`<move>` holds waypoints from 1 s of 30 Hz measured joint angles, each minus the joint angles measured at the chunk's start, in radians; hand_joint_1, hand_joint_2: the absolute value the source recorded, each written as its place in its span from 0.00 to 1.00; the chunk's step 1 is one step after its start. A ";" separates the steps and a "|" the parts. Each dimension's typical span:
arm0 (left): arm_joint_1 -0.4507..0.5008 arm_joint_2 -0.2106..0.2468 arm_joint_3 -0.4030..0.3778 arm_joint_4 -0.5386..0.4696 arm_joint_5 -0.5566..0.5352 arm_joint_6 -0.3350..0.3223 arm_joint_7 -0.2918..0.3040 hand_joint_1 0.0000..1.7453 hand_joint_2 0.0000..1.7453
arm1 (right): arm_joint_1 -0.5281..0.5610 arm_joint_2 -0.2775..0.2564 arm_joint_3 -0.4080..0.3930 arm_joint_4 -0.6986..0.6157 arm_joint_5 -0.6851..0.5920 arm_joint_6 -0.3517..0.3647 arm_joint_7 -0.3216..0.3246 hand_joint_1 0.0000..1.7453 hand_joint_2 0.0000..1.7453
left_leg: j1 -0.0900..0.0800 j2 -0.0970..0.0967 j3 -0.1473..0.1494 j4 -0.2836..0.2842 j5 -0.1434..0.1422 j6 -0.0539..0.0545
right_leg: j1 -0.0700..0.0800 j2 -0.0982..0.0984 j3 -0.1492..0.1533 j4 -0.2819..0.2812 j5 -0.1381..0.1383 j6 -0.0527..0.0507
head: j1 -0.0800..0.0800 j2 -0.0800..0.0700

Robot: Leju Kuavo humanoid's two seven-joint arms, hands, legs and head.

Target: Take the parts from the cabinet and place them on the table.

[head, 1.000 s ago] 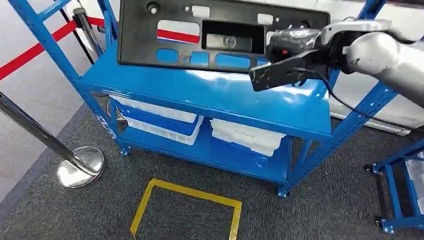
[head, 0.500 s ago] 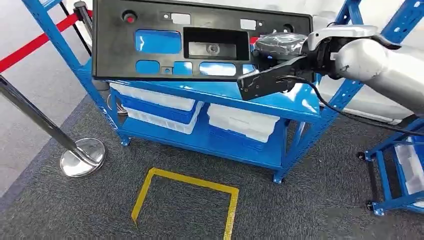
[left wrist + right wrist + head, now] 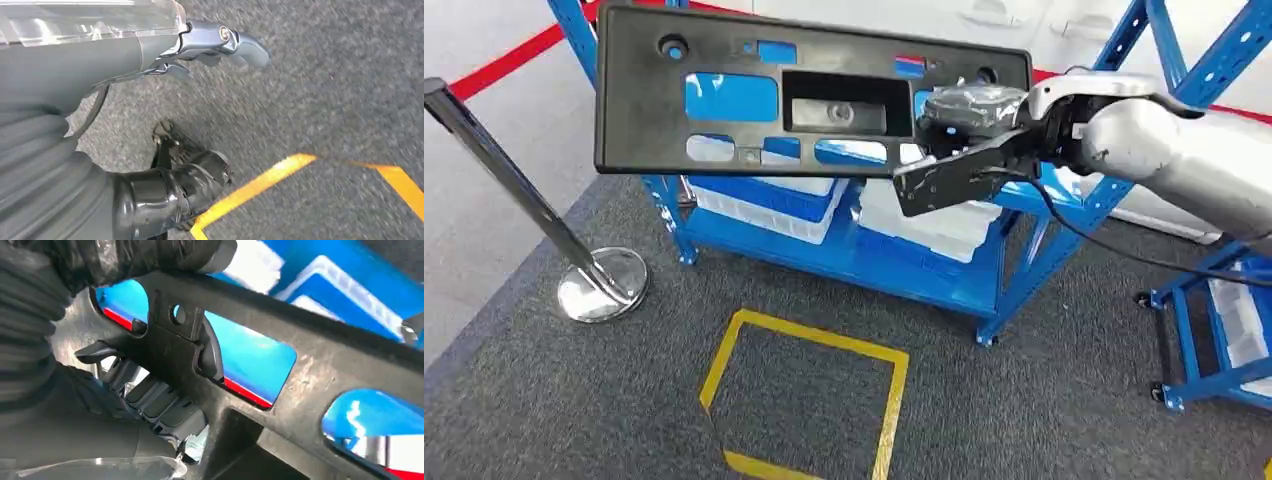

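Your right hand (image 3: 969, 125) is gripping the black plastic panel (image 3: 804, 100) by its end, fingers hooked through a cutout so the long part is hanging level out beside it, lifted above the blue cabinet (image 3: 944, 270) for carrying.

Dark grey speckled carpet (image 3: 1064, 400) covers most of the floor, meeting a paler grey strip (image 3: 484, 230) along the left. A square outline of yellow tape (image 3: 809, 400) is laid on the carpet in the foreground; the same tape (image 3: 260, 187) crosses the carpet in the left wrist view. A chrome stanchion post (image 3: 499, 165) leans up from its round polished base (image 3: 604, 285), and a red barrier band (image 3: 509, 62) runs behind it. At the right edge stands part of a blue wheeled frame (image 3: 1199, 330) holding what appears to be a white tray (image 3: 1239, 325). White car bodies close the background.
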 joint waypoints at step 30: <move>-0.008 -0.004 0.024 -0.003 -0.027 0.025 0.015 0.00 1.00 | 0.109 -0.026 -0.002 0.001 0.027 -0.047 -0.038 1.00 1.00 | 0.008 -0.009 -0.038 0.038 -0.004 -0.009 | 0.009 0.000 -0.032 0.017 0.006 -0.015 | -0.001 0.000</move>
